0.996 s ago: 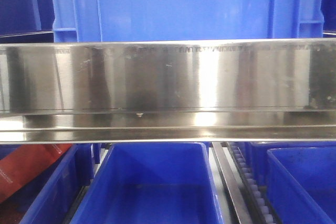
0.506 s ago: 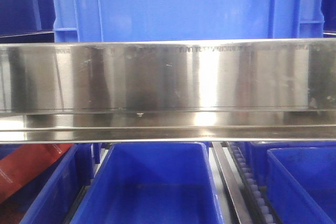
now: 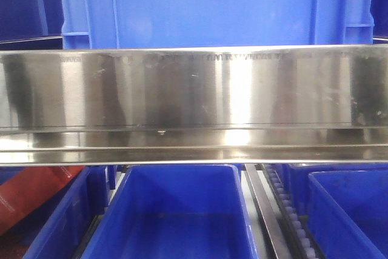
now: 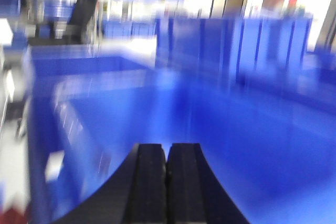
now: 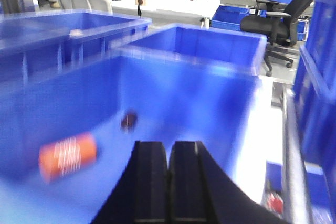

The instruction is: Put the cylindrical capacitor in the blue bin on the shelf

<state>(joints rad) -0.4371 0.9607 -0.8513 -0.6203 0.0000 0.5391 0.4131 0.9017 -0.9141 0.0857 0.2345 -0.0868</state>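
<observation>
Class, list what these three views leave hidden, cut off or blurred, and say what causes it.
- Front view: shelf rail hides the back of the lower blue bin; both arms out of frame.
- Left wrist view: motion blur smears the bin under the left gripper.
- Right wrist view: blur makes the orange cylinder label unreadable.

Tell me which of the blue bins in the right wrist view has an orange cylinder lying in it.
The near blue bin, directly under the right gripper: the orange cylinder lies on its floor, left of the jaws.
</observation>
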